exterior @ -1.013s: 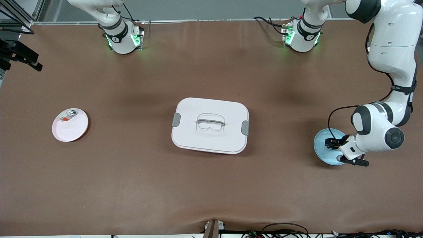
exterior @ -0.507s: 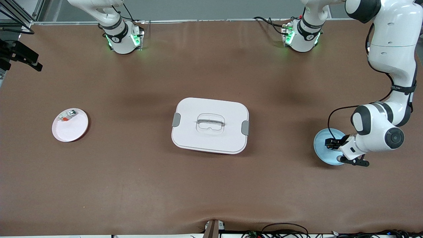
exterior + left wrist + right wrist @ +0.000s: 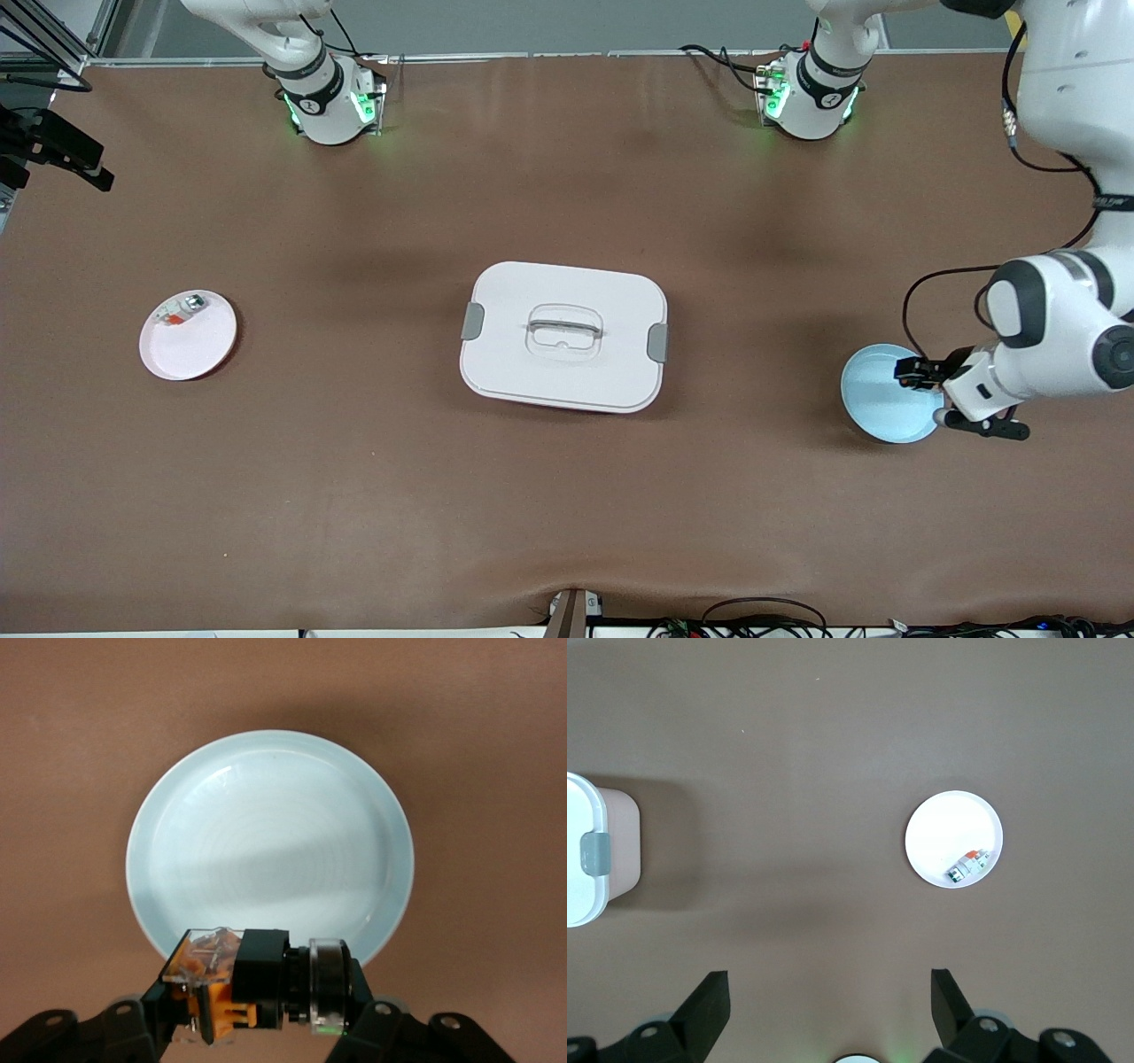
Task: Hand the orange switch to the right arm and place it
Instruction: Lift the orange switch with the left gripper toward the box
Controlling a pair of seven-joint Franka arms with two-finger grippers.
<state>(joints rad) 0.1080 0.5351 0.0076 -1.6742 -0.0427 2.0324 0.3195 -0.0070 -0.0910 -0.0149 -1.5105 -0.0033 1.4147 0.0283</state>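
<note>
My left gripper (image 3: 918, 372) is shut on the orange switch (image 3: 262, 969), a stubby black part with an orange end, held sideways between the jaws. It hangs above the edge of the light blue plate (image 3: 879, 400). The plate (image 3: 270, 842) is bare in the left wrist view. My right gripper (image 3: 828, 1005) is open and empty, high above the table, and shows at the left edge of the front view.
A white lidded box (image 3: 563, 336) sits mid-table and also shows in the right wrist view (image 3: 585, 850). A pale pink plate (image 3: 190, 341) toward the right arm's end holds a whitish clear part (image 3: 182, 309) with red-orange bits.
My left gripper rose from the blue plate's edge with the switch. The left arm's upper links lifted too.
</note>
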